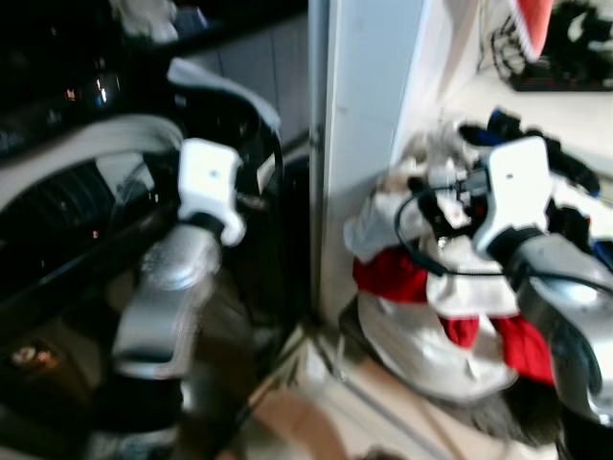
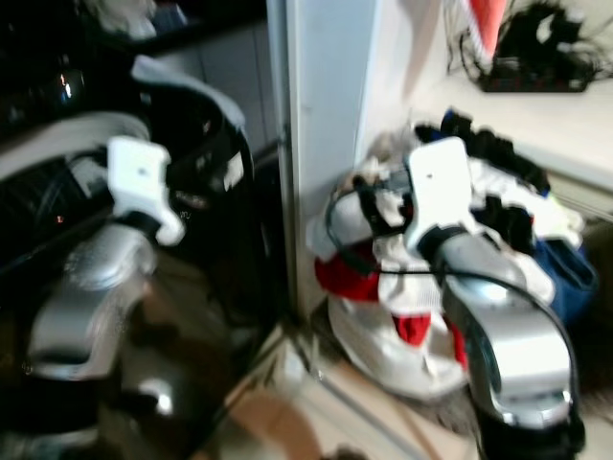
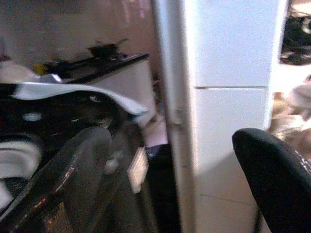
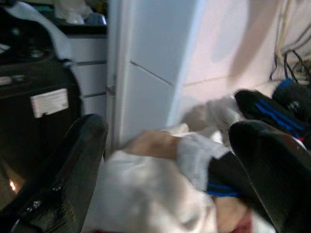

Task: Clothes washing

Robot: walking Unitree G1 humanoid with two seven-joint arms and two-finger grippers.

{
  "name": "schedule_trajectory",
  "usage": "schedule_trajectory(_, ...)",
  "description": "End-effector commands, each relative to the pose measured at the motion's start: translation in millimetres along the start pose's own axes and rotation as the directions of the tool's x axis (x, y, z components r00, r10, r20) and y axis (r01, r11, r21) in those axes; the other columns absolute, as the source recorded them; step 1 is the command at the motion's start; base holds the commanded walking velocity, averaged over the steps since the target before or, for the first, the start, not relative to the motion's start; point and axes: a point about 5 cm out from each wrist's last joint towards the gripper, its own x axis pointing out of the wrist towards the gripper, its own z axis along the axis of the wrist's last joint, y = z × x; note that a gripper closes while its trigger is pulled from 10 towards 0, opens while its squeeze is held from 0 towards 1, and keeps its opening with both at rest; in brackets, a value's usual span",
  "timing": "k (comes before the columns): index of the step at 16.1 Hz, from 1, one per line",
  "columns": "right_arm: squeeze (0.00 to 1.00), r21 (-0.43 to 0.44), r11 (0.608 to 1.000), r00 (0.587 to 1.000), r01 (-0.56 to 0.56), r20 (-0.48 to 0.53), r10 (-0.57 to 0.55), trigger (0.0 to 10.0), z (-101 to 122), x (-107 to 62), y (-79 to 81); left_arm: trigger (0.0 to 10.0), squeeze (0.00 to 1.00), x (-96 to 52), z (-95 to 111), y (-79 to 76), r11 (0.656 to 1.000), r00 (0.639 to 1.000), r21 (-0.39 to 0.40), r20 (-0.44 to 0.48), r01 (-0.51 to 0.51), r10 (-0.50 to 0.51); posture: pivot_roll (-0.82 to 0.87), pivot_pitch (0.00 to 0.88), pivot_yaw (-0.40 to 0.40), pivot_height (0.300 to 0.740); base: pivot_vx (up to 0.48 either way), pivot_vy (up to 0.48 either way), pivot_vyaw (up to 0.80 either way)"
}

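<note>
White and red clothes pile (image 1: pixel 431 316), black garment with blue stripes (image 4: pixel 272 109), black washing machine (image 1: pixel 86 192), white tiled wall (image 1: pixel 359 115).

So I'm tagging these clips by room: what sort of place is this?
Probably a home laundry corner. A heap of mixed clothes sits beside a white tiled wall, and a dark machine with a grey-rimmed opening, seemingly a washer, stands at left.

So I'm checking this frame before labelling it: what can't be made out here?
- Head views: motion blur smears the laundry pile; single garments can't be separated.
- Right eye view: the right arm covers the pile's middle.
- Left eye view: the dark washing machine is cut off by the left edge, interior unreadable.
- Right wrist view: the machine's label is too blurred to read.
</note>
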Motion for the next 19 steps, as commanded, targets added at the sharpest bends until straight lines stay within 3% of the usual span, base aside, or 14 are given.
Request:
schedule_trajectory(1, 0.0, 0.0, 1.0, 0.999, 0.008, 0.035, -0.008, 10.0, 8, -1.1, -1.9, 10.0, 0.0, -0.8, 4, 5.7, 1.0, 1.0, 0.016, 0.01, -0.014, 0.014, -0.02, 0.0, 0.039, 0.74, 0.319, 0.0, 0.0)
schedule_trajectory(4, 0.0, -0.002, 1.0, 0.999, -0.002, 0.039, 0.002, 10.0, 10, -3.3, -4.8, 10.0, 0.0, -0.4, 4, 7.5, 0.999, 0.999, 0.007, 0.01, -0.036, 0.036, -0.02, 0.0, 0.041, 0.74, 0.28, 0.0, 0.0)
schedule_trajectory(10, 0.0, 0.026, 1.0, 1.0, -0.005, 0.009, 0.005, 10.0, 12, -1.5, -21.5, 10.0, 0.0, 0.8, 6, 7.1, 0.999, 0.999, -0.024, 0.023, -0.044, 0.045, -0.01, 0.0, 0.02, 0.74, 0.0, 0.0, 0.0)
schedule_trajectory(12, 0.0, -0.012, 0.999, 0.999, -0.038, -0.012, 0.037, 10.0, 11, 0.8, -28.4, 10.0, 0.0, 0.9, 6, 6.6, 1.0, 0.999, -0.009, 0.031, -0.021, 0.021, -0.01, 0.0, 0.019, 0.74, 0.0, 0.0, 0.0)
schedule_trajectory(13, 1.0, -0.029, 0.996, 0.995, -0.089, -0.04, 0.088, 10.0, 12, 1.5, -42.7, 10.0, 0.0, -1.2, 8, 2.4, 0.998, 0.997, 0.024, 0.043, 0.059, -0.06, -0.01, 0.0, 0.011, 0.74, 0.0, 0.0, 0.0)
schedule_trajectory(15, 1.0, -0.078, 0.989, 0.987, -0.128, -0.105, 0.12, 10.0, 14, -4.5, -78.8, 10.0, 0.0, -7.9, 9, -6.3, 0.979, 0.978, 0.035, 0.048, 0.203, -0.204, -0.01, 0.0, 0.006, 0.74, 0.0, 0.0, 0.0)
schedule_trajectory(17, 1.0, -0.105, 0.975, 0.964, -0.197, -0.202, 0.173, 10.0, 14, -16.1, -102.5, 10.0, 0.0, -11.7, 9, -14.8, 0.95, 0.949, 0.01, 0.038, 0.312, -0.312, -0.01, 0.0, 0.009, 0.74, 0.0, 0.0, 0.0)
schedule_trajectory(19, 1.0, -0.11, 0.964, 0.941, -0.243, -0.267, 0.207, 10.0, 11, -22.8, -113.0, 10.0, 0.0, -14.9, 10, -20.4, 0.922, 0.923, -0.028, 0.035, 0.385, -0.384, -0.01, 0.0, 0.009, 0.74, 0.0, 0.0, 0.0)
